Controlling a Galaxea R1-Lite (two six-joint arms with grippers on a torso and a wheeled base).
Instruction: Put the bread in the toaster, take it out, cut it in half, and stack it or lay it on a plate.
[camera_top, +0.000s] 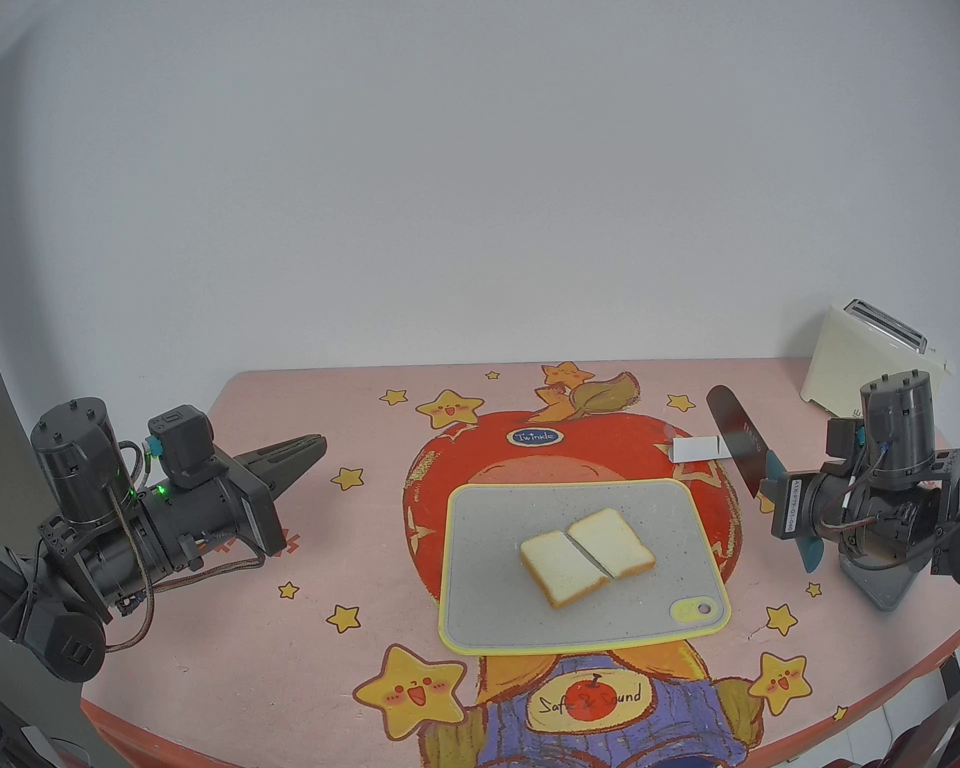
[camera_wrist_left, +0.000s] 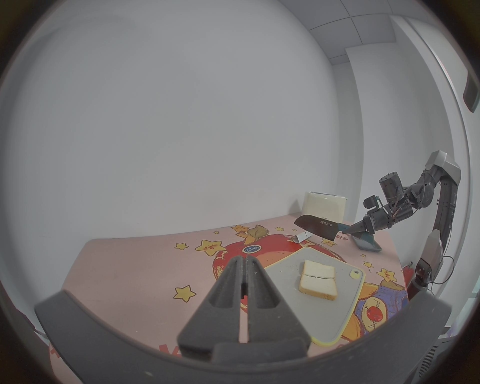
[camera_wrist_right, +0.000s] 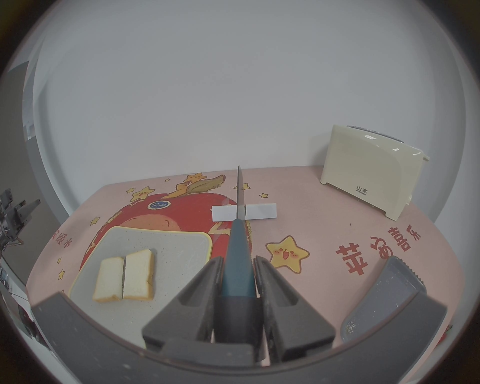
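The bread (camera_top: 587, 555) lies in the lower centre of the head view, on a grey chopping board (camera_top: 470, 600) with a yellow rim. It is in 2 halves, side by side, with a thin slit running between them, so the cutting step looks done. The halves are flat and close together, just as a single downward cut would leave them. What remains, by my reading, is stacking them or laying them on a plate.

The right tool (camera_top: 795, 510) sits at the right edge of that view, clamped on the teal handle of a knife (camera_top: 738, 425). The dark blade slants up and toward the upper left, off the board and above the counter (camera_top: 330, 400). Held like this, the edge is well apart from the bread, likely ready to be put away. A white label (camera_top: 700, 448) lies on the counter just behind the board, under the blade. A grey wedge-shaped piece (camera_wrist_right: 380, 295) lies below the right arm; it may be the knife's stand, but I cannot tell.

The left tool (camera_top: 295, 455) hangs at the left edge, clenched on nothing and pointing toward the board from well apart, out of the blade's way. The cream toaster (camera_top: 865, 360) stands in the far right corner.
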